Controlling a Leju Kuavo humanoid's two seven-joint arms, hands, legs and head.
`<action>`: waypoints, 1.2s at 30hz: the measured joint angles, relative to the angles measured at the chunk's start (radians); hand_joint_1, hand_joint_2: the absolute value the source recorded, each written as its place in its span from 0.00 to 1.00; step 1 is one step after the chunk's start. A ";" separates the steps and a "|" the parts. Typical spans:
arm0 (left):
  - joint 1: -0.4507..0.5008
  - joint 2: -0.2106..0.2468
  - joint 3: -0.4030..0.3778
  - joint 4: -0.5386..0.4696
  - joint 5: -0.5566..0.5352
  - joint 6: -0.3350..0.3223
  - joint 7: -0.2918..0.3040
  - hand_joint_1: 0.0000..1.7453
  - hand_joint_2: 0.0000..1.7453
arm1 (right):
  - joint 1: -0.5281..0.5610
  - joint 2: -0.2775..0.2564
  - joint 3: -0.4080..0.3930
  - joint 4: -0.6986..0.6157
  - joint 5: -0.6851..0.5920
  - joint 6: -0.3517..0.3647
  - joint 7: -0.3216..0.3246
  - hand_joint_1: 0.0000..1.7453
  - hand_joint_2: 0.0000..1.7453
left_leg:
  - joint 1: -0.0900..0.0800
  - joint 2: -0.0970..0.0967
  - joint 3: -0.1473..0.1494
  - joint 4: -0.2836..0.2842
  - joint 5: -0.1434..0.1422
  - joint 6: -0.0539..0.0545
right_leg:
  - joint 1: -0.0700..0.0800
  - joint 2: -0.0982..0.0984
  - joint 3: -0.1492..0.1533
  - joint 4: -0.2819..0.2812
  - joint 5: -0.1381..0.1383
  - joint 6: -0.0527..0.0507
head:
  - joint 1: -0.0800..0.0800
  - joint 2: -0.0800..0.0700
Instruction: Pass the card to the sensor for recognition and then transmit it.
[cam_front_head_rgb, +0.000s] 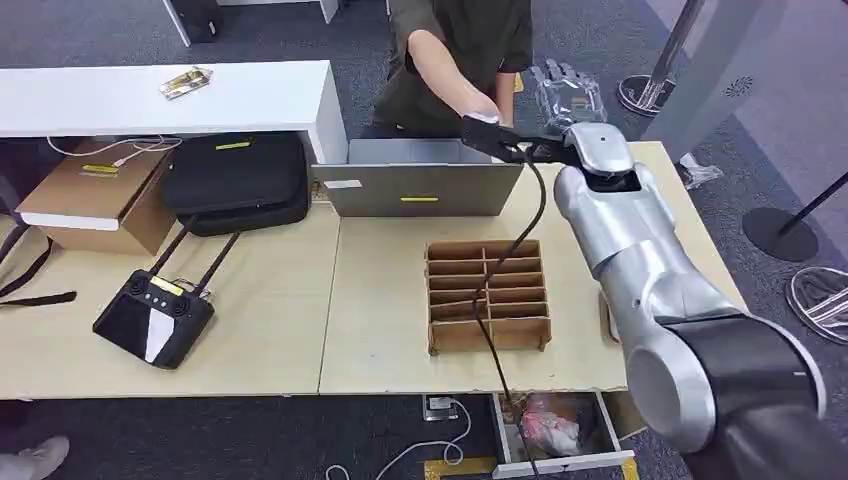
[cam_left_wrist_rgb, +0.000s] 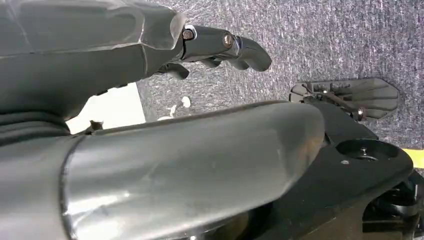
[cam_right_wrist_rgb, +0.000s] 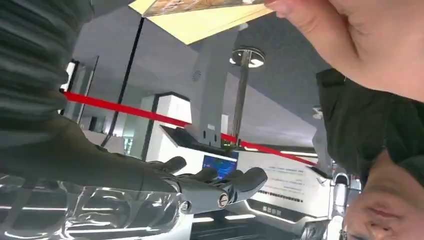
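While my right hand (cam_front_head_rgb: 570, 92) reaches past the table's far edge (cam_front_head_rgb: 640, 146), fingers apart and holding nothing, a person's hand (cam_right_wrist_rgb: 350, 40) holds the card (cam_right_wrist_rgb: 200, 15) near it. My left hand (cam_left_wrist_rgb: 220, 47) hangs over carpet, fingers open, holding nothing.

Head high — wrists close (inverted)
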 joint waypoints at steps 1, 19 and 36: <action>0.001 0.000 0.000 0.000 0.001 0.000 -0.003 0.00 0.00 | 0.000 0.002 0.002 0.001 0.000 0.000 -0.003 0.00 1.00 | 0.000 0.000 0.000 0.000 0.000 0.000 | 0.000 0.000 0.000 0.000 0.000 0.000 | 0.000 0.000; 0.009 0.003 0.000 0.000 0.017 0.006 -0.024 0.00 0.00 | 0.004 0.008 0.013 0.005 0.000 -0.034 0.012 1.00 1.00 | 0.000 0.000 0.000 0.000 0.000 0.000 | 0.000 0.000 0.000 0.000 0.000 0.000 | 0.000 0.000; 0.009 0.003 0.000 0.000 0.020 0.010 -0.026 0.00 0.00 | 0.008 0.008 0.013 0.005 0.000 -0.053 0.006 1.00 1.00 | 0.000 0.000 0.000 0.000 0.000 0.000 | 0.000 0.000 0.000 0.000 0.000 0.000 | 0.000 0.000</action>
